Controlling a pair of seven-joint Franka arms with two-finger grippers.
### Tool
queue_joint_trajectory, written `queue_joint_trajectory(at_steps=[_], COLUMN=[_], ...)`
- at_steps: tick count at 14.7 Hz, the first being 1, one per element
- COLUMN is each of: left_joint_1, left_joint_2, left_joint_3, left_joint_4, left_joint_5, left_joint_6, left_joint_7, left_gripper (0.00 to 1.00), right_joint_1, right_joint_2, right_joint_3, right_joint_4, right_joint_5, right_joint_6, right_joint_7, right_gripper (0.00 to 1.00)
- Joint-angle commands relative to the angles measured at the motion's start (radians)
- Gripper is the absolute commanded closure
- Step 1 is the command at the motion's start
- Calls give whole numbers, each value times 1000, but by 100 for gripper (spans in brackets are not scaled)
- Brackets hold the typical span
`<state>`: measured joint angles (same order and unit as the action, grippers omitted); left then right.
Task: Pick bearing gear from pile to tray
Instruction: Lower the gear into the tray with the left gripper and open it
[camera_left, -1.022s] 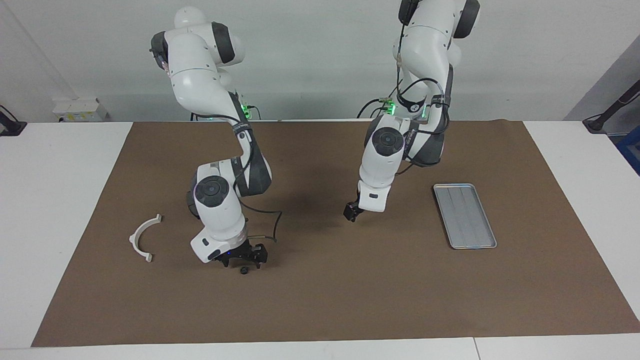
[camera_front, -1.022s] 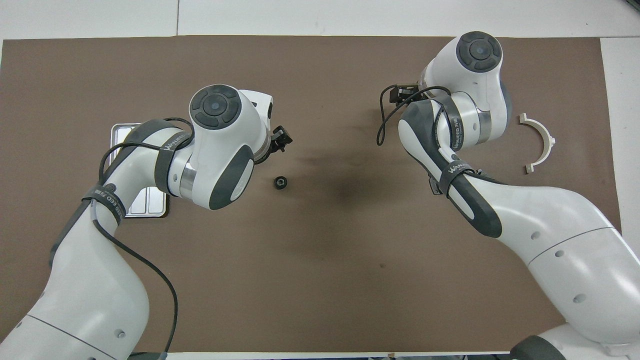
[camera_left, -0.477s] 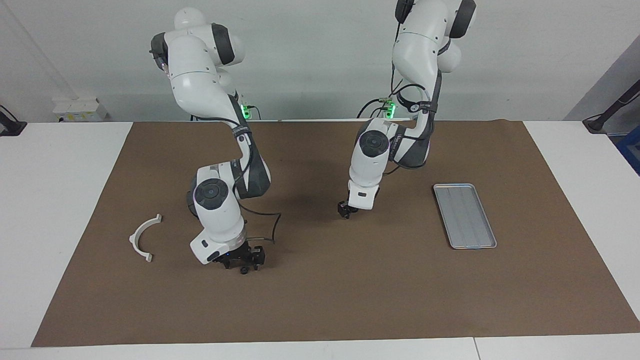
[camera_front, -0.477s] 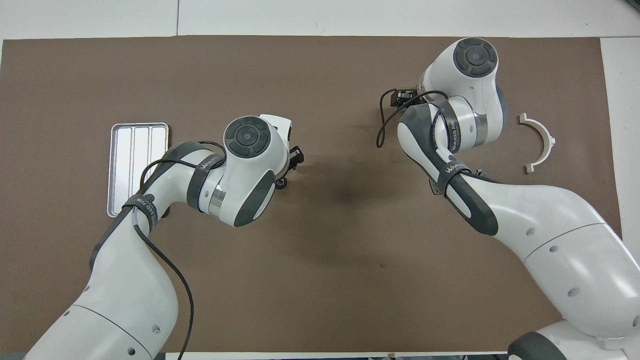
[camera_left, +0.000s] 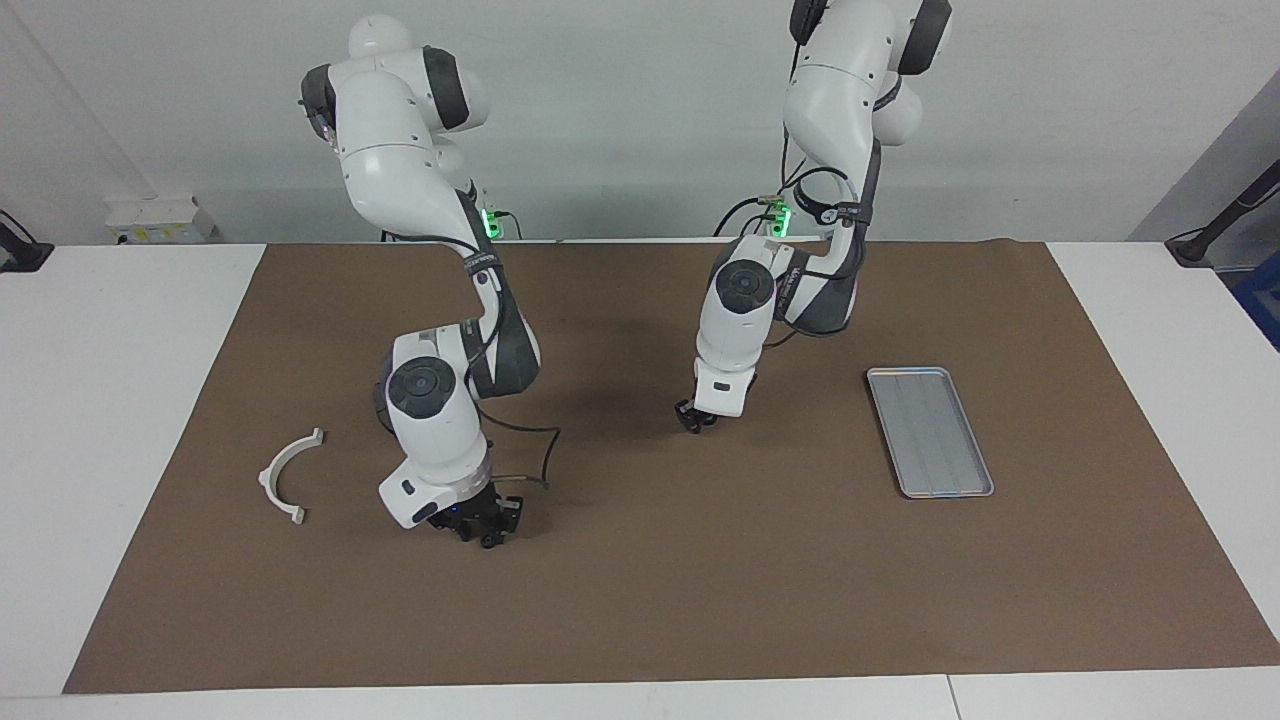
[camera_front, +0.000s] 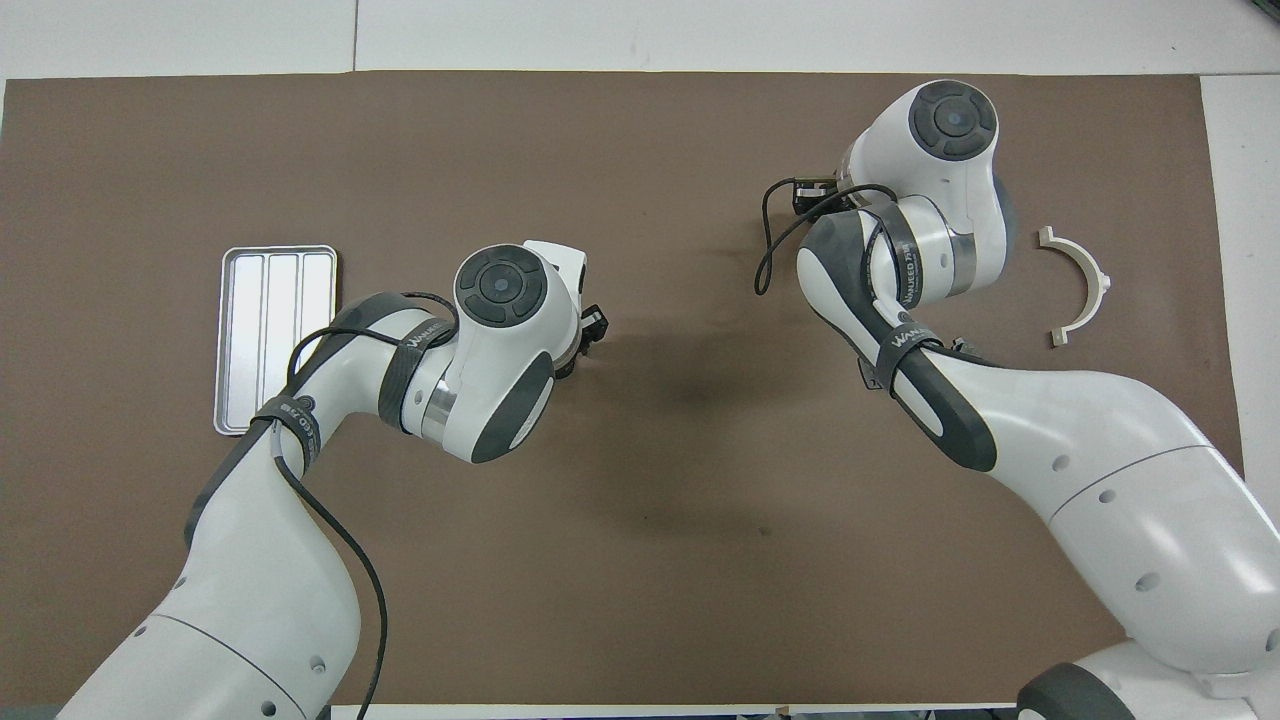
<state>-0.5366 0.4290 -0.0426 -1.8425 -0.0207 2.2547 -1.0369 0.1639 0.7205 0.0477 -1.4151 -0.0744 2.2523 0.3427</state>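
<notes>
Facing view: small black round bearing gear (camera_left: 489, 541) directly under right end effector (camera_left: 487, 528); left end effector (camera_left: 690, 420) low, well apart. Opening of both about half. Seat grip squarely before lifting toward flat silver-grey ridged metal tray (camera_left: 930, 432).

Open mat: you have bare flat brown mat (camera_left: 700, 600) on the worktop along the whole edge farthest from the robots, and in the stretch between the two arms.
Right arm: its white jointed body (camera_left: 440, 420) leans low over the mat, with the right claw (camera_left: 487, 528) down at the surface; you cannot pass under it there.
White half-ring plastic bracket (camera_left: 285, 478): it lies flat toward the right arm's end, apart from that arm, with a free lane between them.
Left arm: the left claw (camera_left: 692, 420) hangs low over mid-mat, blocking the centre.
Flat silver-grey ridged metal tray (camera_left: 930, 432): nothing hangs over it, and bare mat lies on all sides.
</notes>
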Motion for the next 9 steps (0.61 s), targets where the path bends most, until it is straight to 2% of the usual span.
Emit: queue_joint_trajectory(at_steps=[1, 2, 5, 6, 9], left_joint_1=[-20, -20, -20, -20, 4], left_joint_2=[-41, -41, -41, -41, -49], left_joint_3=[13, 13, 13, 15, 24], left_joint_4=[-64, -64, -63, -55, -4], left_joint_5=[18, 18, 19, 19, 48], left_joint_6=[42, 43, 42, 36, -50], left_joint_7=[-22, -22, -22, -22, -2], left_gripper=[44, 55, 95, 100, 100], right_joint_1=[-9, -9, -10, -11, -9], right_joint_2=[2, 2, 2, 2, -1], right_joint_3=[11, 11, 12, 11, 11], right_joint_4=[-18, -18, -22, -24, -16], right_joint_5=[-18, -18, -15, -15, -18], right_joint_6=[21, 21, 23, 23, 9], right_joint_7=[12, 13, 13, 13, 13], right_gripper=[71, 76, 96, 100, 100])
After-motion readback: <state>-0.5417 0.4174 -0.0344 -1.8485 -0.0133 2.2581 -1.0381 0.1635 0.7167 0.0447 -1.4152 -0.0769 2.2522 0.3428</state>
